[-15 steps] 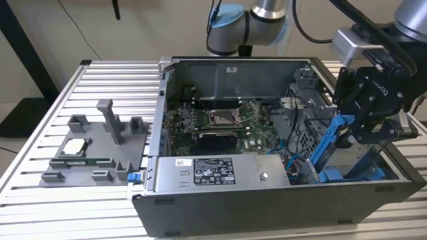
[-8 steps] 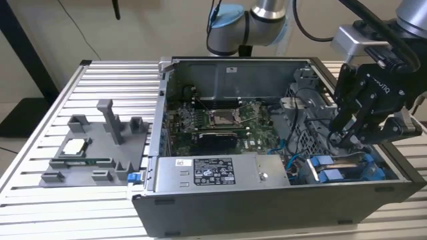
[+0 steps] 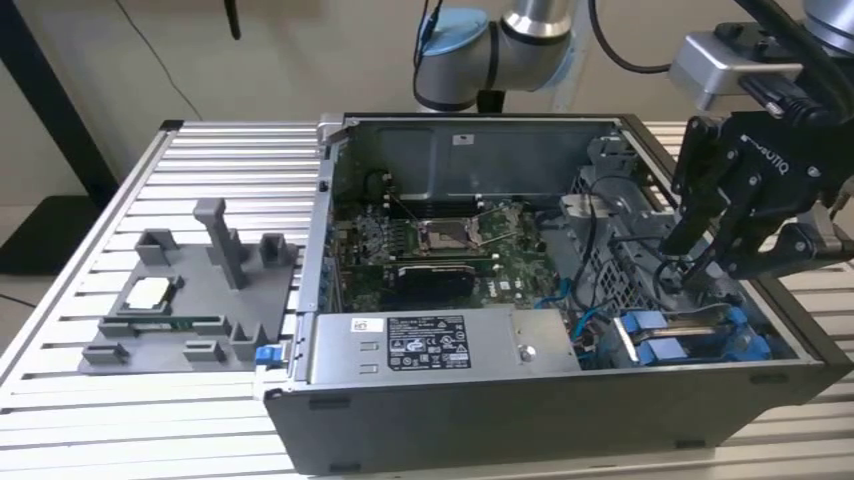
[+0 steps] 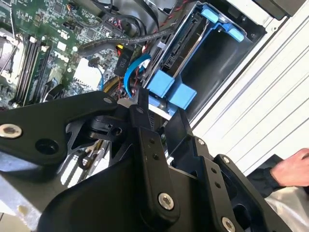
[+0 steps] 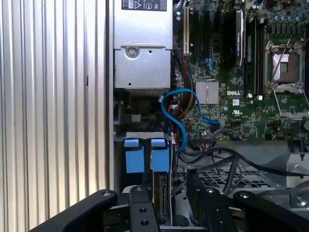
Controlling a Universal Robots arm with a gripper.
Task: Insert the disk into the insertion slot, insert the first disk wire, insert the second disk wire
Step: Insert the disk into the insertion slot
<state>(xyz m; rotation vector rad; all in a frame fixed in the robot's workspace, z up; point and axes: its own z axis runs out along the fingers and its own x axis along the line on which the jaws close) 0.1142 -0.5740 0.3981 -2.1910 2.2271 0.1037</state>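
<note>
The disk [image 4: 186,48] stands on edge inside the insertion slot [image 4: 219,67], the grey bay at the case's corner on the exterior view's right. Its blue carrier tabs [image 5: 145,157] stick out of the bay and also show from outside [image 3: 667,345]. My gripper [image 3: 694,265] hangs just above this bay. In both wrist views its black fingers [image 5: 140,208] stand apart, and the gripper [image 4: 159,113] is open with nothing in the gap. A loose blue disk wire [image 5: 181,121] curls beside the bay, and is visible again near the motherboard [image 4: 128,77].
The open computer case [image 3: 534,420] lies on a slatted aluminium table [image 3: 214,160]. A grey power-supply box [image 3: 427,345] sits beside the bay. A grey fixture with parts [image 3: 187,300] lies at the exterior view's left. A person's hand [image 4: 292,166] rests off the case.
</note>
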